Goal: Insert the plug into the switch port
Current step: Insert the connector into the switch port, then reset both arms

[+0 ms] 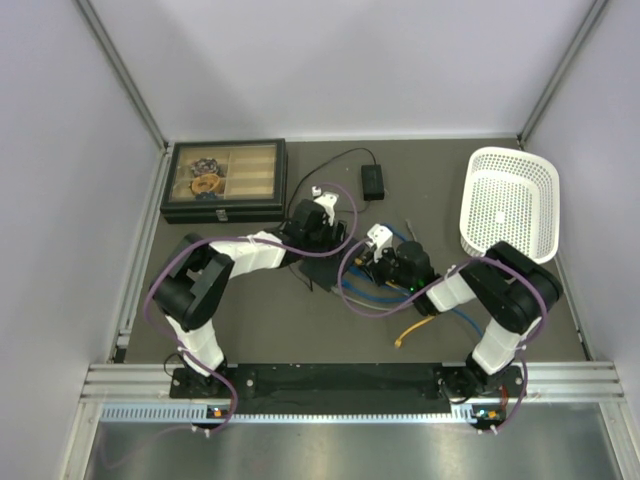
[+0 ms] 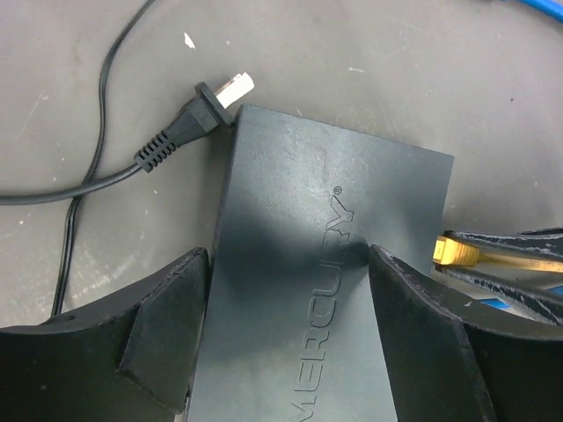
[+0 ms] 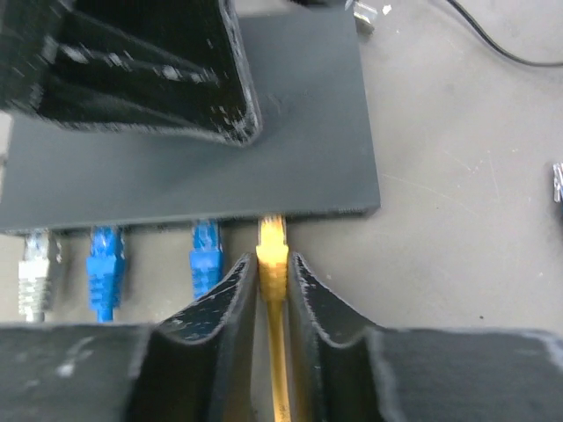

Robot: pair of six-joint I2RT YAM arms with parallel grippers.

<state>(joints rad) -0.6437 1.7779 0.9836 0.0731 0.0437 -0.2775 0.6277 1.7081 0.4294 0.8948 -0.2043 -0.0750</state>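
Observation:
The switch is a flat dark grey box (image 3: 299, 114) marked MERCURY (image 2: 299, 229), lying on the table (image 1: 322, 268). My right gripper (image 3: 273, 264) is shut on a yellow plug (image 3: 273, 251). The plug's tip is at the rightmost port (image 3: 273, 218) in the box's near edge. Two blue plugs (image 3: 204, 251) and a grey one (image 3: 35, 264) sit in the ports to its left. My left gripper (image 2: 290, 334) is open over the box. One finger (image 2: 422, 334) is over the top near the port side, the other finger (image 2: 163, 325) at the opposite edge. The yellow plug also shows in the left wrist view (image 2: 456, 252).
A black two-prong power plug (image 2: 189, 127) with a thin lead lies by the box's far corner. A black power brick (image 1: 372, 180) sits behind. A compartment case (image 1: 225, 180) is at back left and a white basket (image 1: 510, 200) at right. Blue cables (image 1: 365, 290) and a yellow cable (image 1: 415, 328) trail forward.

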